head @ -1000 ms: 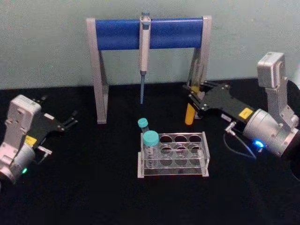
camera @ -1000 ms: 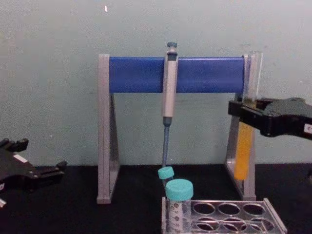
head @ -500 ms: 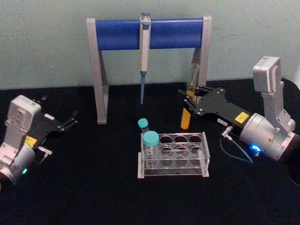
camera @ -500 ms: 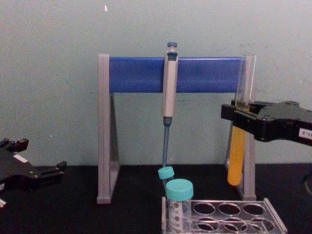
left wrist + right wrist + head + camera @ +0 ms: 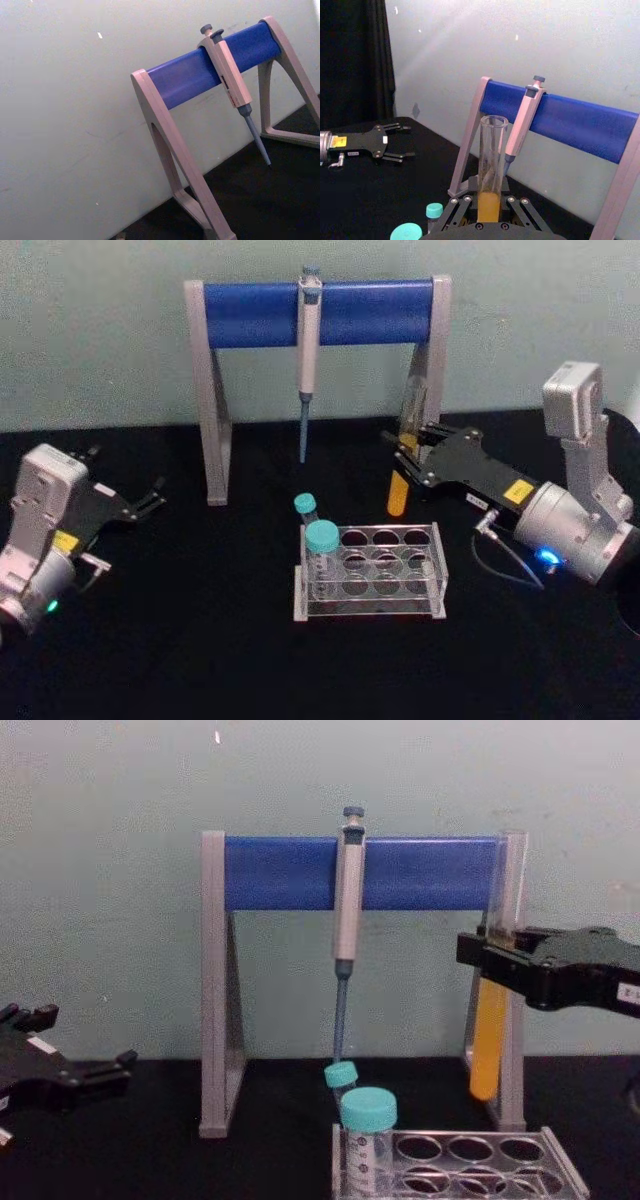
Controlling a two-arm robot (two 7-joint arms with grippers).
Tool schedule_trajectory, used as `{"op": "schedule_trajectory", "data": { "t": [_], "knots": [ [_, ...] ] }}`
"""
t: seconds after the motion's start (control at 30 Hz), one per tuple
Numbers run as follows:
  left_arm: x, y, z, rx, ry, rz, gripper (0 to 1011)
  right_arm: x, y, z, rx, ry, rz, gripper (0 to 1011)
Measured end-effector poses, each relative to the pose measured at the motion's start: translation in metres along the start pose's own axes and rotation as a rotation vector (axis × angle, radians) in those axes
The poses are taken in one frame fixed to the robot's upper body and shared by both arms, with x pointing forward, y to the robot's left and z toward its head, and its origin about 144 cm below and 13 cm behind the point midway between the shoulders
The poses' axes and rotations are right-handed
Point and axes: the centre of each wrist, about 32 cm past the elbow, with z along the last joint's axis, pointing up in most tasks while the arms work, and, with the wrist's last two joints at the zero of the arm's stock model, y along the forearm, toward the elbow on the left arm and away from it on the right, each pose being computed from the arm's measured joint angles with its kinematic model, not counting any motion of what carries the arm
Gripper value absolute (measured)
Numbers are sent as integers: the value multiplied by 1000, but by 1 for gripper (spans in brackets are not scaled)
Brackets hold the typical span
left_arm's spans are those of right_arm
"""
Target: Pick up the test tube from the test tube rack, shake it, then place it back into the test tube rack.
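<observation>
1. Right gripper (image 5: 405, 452) is clamped on the tube (image 5: 399, 492), which hangs upright in the air behind the rack (image 5: 436, 562), near the stand (image 5: 250, 312).
2. Left gripper (image 5: 402, 142) is spread, empty and parked left.
3. Risks: the open tube spills if tilted, strikes the stand, or misses its hole.

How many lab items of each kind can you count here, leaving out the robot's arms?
test tube, held in the right gripper: 1
teal-capped tubes: 2
test tube rack: 1
pipette: 1
pipette stand: 1
Total: 6
</observation>
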Motion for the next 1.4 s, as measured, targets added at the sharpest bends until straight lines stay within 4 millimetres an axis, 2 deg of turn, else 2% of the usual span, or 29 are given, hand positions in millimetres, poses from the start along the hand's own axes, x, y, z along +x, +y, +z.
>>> {"op": "schedule_trajectory", "data": {
  "t": [0.37, 0.9, 1.4],
  "knots": [
    [0, 0, 0, 0, 0, 0, 1002, 4, -12, -2, 16, -12, 12, 232],
    [0, 0, 0, 0, 0, 0, 1001, 0, -32, -12, 34, -28, 35, 232],
    [0, 0, 0, 0, 0, 0, 1001, 7, -37, -27, 52, 2, 20, 232]
  ]
}}
